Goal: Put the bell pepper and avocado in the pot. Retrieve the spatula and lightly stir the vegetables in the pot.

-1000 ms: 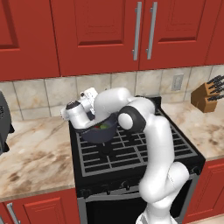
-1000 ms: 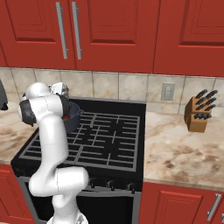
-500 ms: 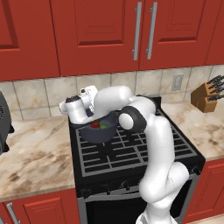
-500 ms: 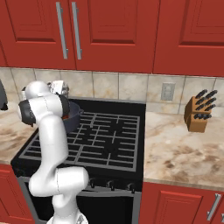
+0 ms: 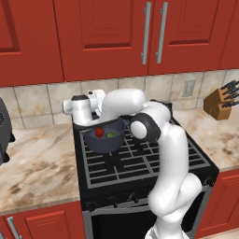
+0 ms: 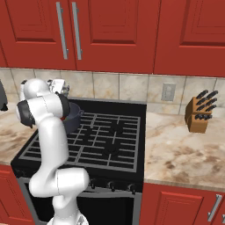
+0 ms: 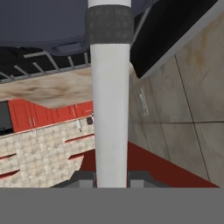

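The dark grey-blue pot (image 5: pixel 106 140) stands on the back left of the stove. Inside it lie the red bell pepper (image 5: pixel 99 132) and the green avocado (image 5: pixel 111 135). My hand hangs at the pot's back left rim, and my gripper (image 5: pixel 88 122) is shut there on the spatula. In the hand view the spatula's (image 7: pixel 109 113) white handle, with a dark band near its far end, runs straight up from between my gripper's (image 7: pixel 110 177) fingers toward the pot's wall (image 7: pixel 39 26). In the right base view my arm hides most of the pot (image 6: pixel 74 117).
Black stove grates (image 5: pixel 140 158) spread to the right and front of the pot. A knife block (image 5: pixel 222 101) stands on the right counter. A dark appliance (image 5: pixel 3 135) sits at the left edge. Red cabinets hang overhead, with the tiled wall close behind my hand.
My hand has drifted slightly up at the pot's back rim, uncovering the bell pepper and avocado inside. The pot has stayed in place.
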### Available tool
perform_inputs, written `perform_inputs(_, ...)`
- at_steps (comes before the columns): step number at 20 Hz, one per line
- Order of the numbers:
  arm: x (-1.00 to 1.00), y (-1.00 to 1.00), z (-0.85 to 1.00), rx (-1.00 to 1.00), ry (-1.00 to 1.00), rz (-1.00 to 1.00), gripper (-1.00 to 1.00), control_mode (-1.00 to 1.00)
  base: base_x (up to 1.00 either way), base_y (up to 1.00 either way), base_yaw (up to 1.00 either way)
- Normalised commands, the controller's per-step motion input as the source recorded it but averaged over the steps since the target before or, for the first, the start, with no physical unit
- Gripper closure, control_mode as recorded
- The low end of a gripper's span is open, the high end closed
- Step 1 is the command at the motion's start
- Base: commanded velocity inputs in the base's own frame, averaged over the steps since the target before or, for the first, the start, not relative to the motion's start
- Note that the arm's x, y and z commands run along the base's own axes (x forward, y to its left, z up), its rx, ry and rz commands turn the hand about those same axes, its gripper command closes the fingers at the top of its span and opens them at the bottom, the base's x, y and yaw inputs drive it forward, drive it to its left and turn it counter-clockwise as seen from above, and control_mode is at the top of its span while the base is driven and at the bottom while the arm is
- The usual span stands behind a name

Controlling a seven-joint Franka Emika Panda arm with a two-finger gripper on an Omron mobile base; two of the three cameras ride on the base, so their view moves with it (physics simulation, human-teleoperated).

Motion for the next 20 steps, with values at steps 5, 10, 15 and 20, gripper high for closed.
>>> perform_inputs(5,-0.07,0.00,0.27,0.00,-0.01,0.00,1.00,-1.00,0.00,0.00,0.00)
perform_inputs(10,-0.17,-0.12,0.13,0.00,0.00,0.00,1.00,-1.00,0.00,0.00,0.00)
perform_inputs(15,-0.28,-0.30,-0.04,-0.05,0.06,0.05,1.00,-1.00,0.00,0.00,0.00)
perform_inputs(20,-0.31,-0.16,-0.29,-0.03,0.17,0.09,1.00,-1.00,0.00,0.00,0.00)
